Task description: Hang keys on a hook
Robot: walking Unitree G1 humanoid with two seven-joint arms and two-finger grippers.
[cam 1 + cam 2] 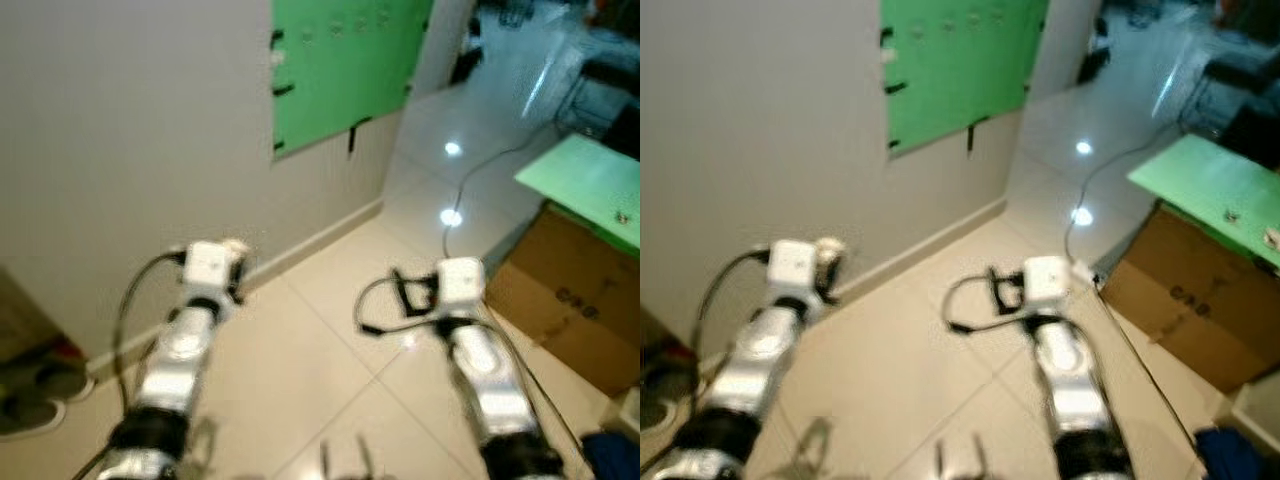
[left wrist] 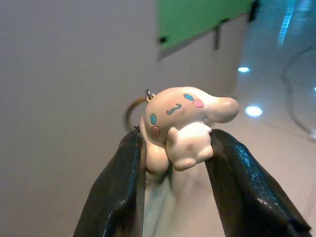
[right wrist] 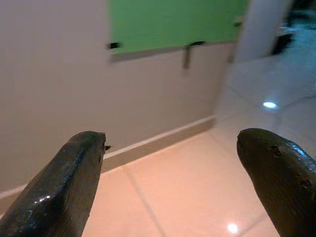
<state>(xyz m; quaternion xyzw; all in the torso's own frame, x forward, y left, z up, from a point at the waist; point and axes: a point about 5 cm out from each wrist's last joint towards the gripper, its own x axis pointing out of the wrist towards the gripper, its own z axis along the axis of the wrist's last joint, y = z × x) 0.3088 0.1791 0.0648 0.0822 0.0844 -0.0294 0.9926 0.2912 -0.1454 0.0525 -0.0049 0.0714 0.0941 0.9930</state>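
Status — the keys are in hand, the hanging is not yet done. We hold the key charm pinched between the two fingers of our left gripper, carried low over the floor and close to the wall. Well ahead of that gripper and higher up the wall sits a green board carrying a row of small hooks, too blurred to count. By our judgement, the approach, the lift and the hooking all remain.

Our right gripper is spread wide and empty, pointing at the wall's base.

Materials:
- Charm — a soft-looking, rounded cream figure of a long-eared puppy, with pastel face marks; matte, likely rubbery. A thin metal ring stands out behind it, beyond the fingertips.
- Fingers — black, smooth, slightly glossy, tapering.
- Floor — pale glossy tiles reflecting lamps.
- Cardboard box — brown, matte, off to the right gripper's outer side.
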